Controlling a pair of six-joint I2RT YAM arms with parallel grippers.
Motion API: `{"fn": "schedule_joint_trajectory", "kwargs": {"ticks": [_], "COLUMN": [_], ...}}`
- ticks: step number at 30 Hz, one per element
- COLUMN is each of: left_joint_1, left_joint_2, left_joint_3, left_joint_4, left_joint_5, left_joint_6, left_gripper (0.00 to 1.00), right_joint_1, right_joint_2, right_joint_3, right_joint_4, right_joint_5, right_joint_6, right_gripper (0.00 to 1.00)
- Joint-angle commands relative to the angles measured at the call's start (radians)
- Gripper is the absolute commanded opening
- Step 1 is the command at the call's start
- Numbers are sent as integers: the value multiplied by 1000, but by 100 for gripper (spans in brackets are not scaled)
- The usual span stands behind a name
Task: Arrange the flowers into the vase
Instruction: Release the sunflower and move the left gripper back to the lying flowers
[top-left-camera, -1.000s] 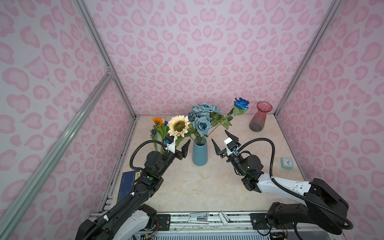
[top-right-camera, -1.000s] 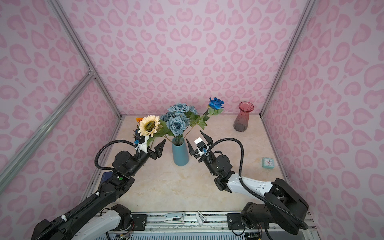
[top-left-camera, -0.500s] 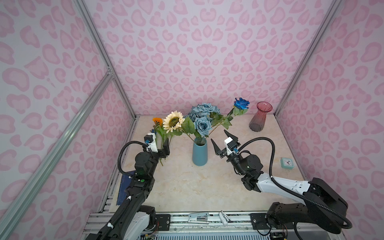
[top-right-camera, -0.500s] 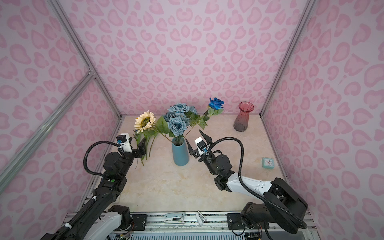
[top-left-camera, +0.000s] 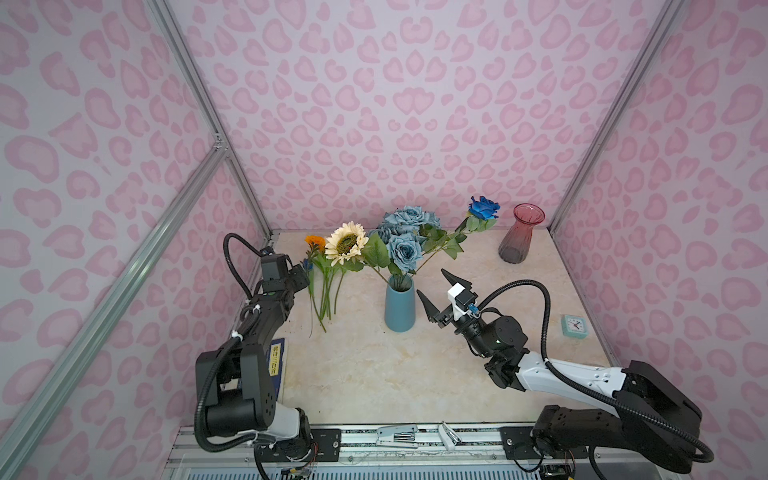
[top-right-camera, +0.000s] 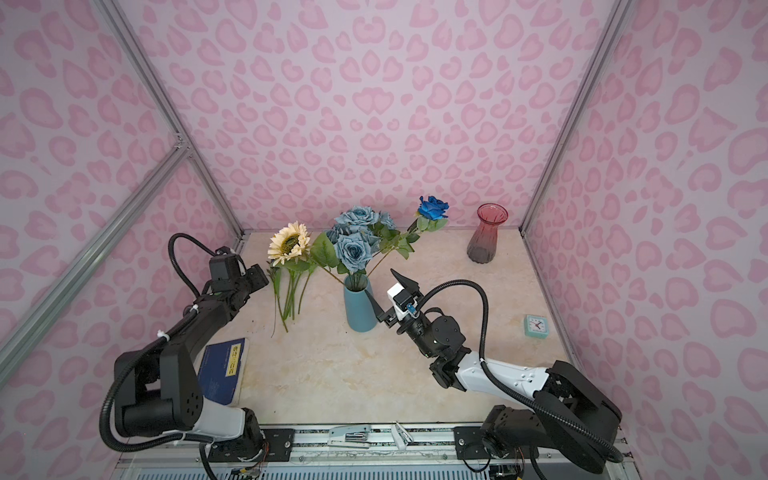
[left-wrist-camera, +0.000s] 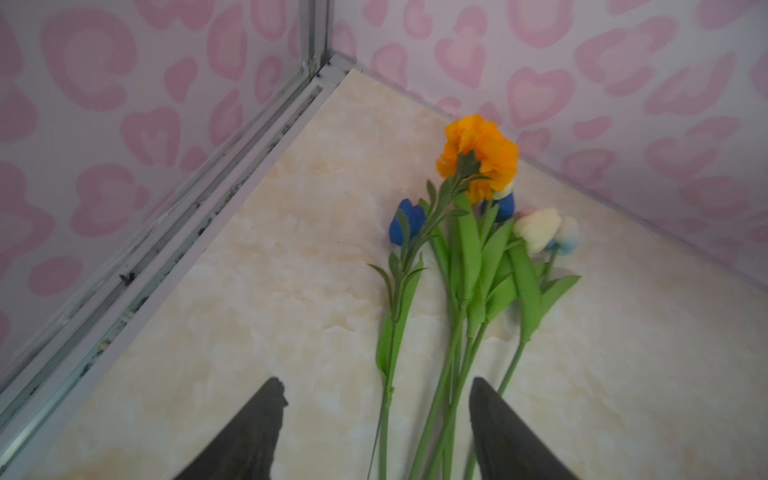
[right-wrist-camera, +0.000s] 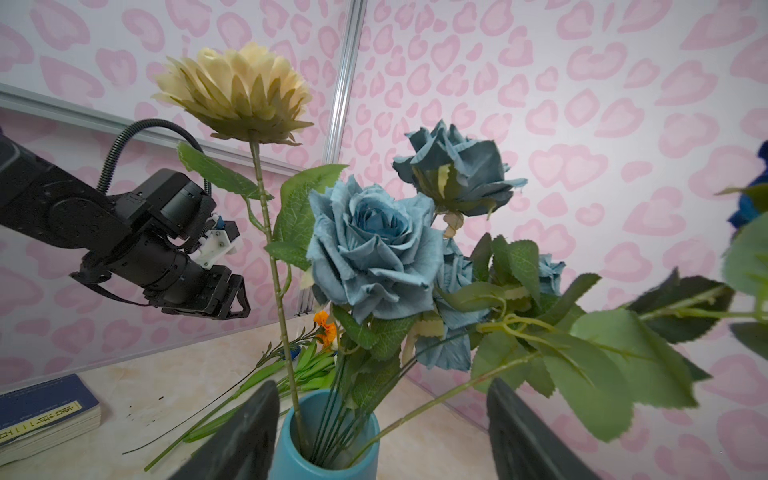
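Note:
A blue vase (top-left-camera: 400, 309) (top-right-camera: 359, 309) (right-wrist-camera: 328, 440) stands mid-table and holds the cream sunflower (top-left-camera: 345, 243) (right-wrist-camera: 239, 93), the dusty-blue rose bunch (top-left-camera: 405, 245) (right-wrist-camera: 374, 249) and the bright blue rose (top-left-camera: 484, 208). More flowers lie flat at the back left: an orange marigold (left-wrist-camera: 478, 153) (top-left-camera: 314, 241) and small tulips (left-wrist-camera: 536, 228). My left gripper (left-wrist-camera: 376, 386) (top-left-camera: 305, 274) hangs open to the left of their green stems (left-wrist-camera: 436, 395), not touching them. Just right of the vase, my right gripper (top-left-camera: 432, 282) (right-wrist-camera: 382, 386) is open and holds nothing.
A red glass vase (top-left-camera: 517, 237) stands at the back right. A small teal clock (top-left-camera: 574, 325) sits near the right wall. A blue book (top-left-camera: 276, 357) lies by the left arm's base. The metal corner frame (left-wrist-camera: 316, 41) and pink walls are close behind the lying flowers.
My left arm has swung from beside the vase to the back left, to the left of the lying stems. The sunflower has shifted a little to the left. The right arm has moved only slightly.

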Motion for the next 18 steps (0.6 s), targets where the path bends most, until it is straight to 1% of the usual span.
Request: {"fn": "schedule_joint_trajectory", "kwargs": {"ticks": [1,4,7,10,15,17,18], "left_joint_1": [2,-8,-20,-26,-33,-38,-38], "left_joint_2": [115,237,314,351,404,419,429], "left_joint_3": [129,261,331,353,404,414,420], "left_joint_4": [-225,-345,-422,-445,-477,-485,-490], "left_joint_5": [51,46,17,-12,25,17,15], "left_joint_6": [32,97,130,145,162,166,169], "left_gripper": [70,66,61,56,44,42,37], "right_joint_1": [0,2,1,1,0,1,1], "right_joint_2": [-13,-13,-9,-5,8,7,4], "right_joint_3": [-8,-10,-10,-11,-11,-11,-12], "right_joint_4": [2,2,8,20,34,37,37], "right_joint_5": [18,21,19,23,24,25,25], "right_joint_6": [-23,-27,-30,-31,-34,-38,-40], "right_gripper": [78,78,78,78,78,78,78]}}
